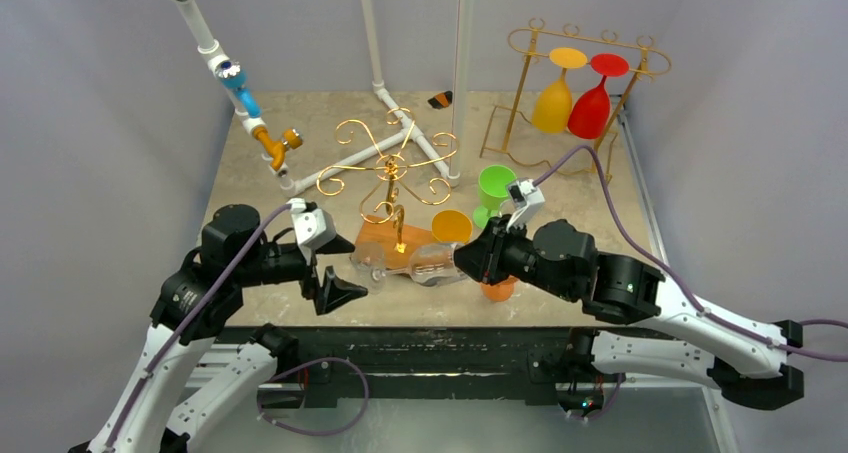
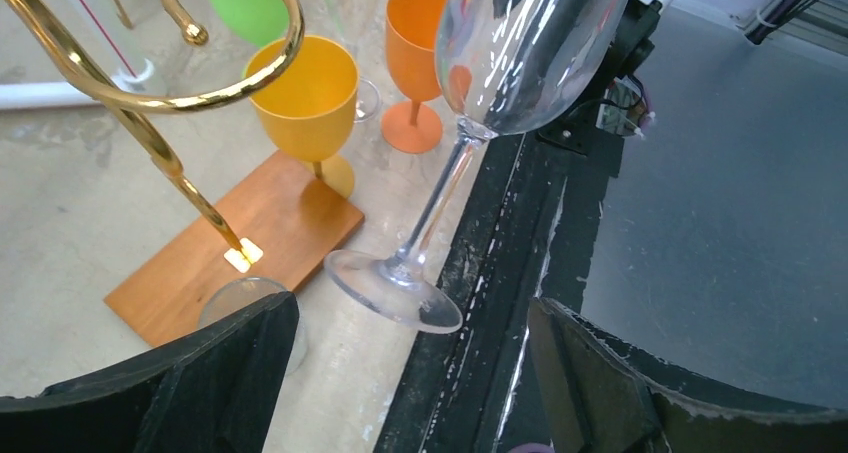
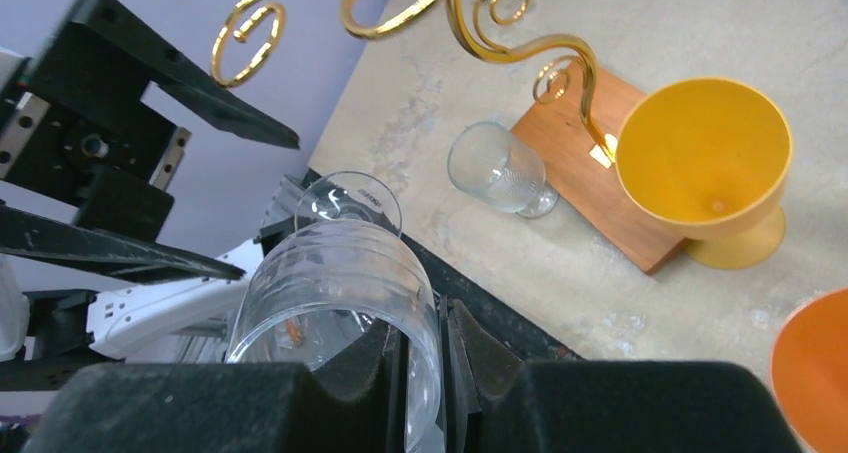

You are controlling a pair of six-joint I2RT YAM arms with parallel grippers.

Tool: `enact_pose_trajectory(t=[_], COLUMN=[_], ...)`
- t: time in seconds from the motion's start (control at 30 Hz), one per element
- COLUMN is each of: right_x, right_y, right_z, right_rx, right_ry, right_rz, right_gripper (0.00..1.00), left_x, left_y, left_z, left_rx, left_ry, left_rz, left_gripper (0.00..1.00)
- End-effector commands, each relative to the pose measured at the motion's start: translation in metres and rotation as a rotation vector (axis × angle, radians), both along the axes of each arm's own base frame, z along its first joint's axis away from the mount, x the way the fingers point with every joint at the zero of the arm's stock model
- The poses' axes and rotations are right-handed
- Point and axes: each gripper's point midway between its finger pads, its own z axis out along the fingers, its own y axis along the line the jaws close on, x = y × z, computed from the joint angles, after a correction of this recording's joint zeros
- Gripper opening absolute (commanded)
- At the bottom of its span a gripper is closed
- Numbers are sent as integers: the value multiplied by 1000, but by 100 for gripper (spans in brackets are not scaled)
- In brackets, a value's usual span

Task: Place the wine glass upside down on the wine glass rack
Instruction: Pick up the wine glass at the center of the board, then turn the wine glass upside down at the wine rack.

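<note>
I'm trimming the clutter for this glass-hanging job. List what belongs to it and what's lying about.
Job: clear wine glass, right tool gripping its bowl, open left tool, gold scrolled wire rack on wooden base.
Lying about: yellow goblet, orange goblet, green goblet, small clear tumbler, far gold rack.

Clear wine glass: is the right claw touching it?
Touching. In the right wrist view, the right gripper pinches the clear wine glass between its fingers.

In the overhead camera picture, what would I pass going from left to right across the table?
left gripper → yellow goblet → green goblet → hanging yellow glass → hanging red glass
</note>
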Motion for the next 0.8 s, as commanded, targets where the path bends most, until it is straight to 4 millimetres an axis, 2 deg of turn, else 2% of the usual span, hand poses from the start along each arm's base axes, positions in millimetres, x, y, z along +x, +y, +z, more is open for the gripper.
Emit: enact_pose_trajectory(t=[0.0, 0.2, 0.4, 0.47, 0.57, 0.6, 0.67, 0.7, 0.77], right_x=[4, 4, 3, 4, 6, 7, 8, 8, 9], right_y=[16, 21, 26, 27, 28, 28, 27, 26, 25], right_z=[55, 64, 65, 66, 68, 68, 68, 68, 68], right_rx=[124, 157, 163, 161, 153, 149, 135, 129, 116], right_ry=[-110, -144, -157, -167, -181, -185, -196, -200, -209], right_rz=[35, 44, 62, 61, 56, 56, 53, 51, 47], right_gripper=[0, 0, 0, 0, 0, 0, 0, 0, 0], left_x=[-9, -9, -9, -10, -10, -9, -5, -1, 5], left_y=[-2, -3, -7, -7, -7, -7, -4, -3, 0], left_z=[-18, -32, -35, -36, -39, -39, -40, -39, -38], left_rx=[-12, 4, -8, -6, -2, -2, 0, 2, 14], left_ry=[201, 259, 288, 296, 309, 320, 337, 337, 335], left_rz=[41, 45, 34, 32, 37, 43, 85, 109, 149], left_gripper=[90, 82, 66, 65, 67, 71, 87, 92, 94])
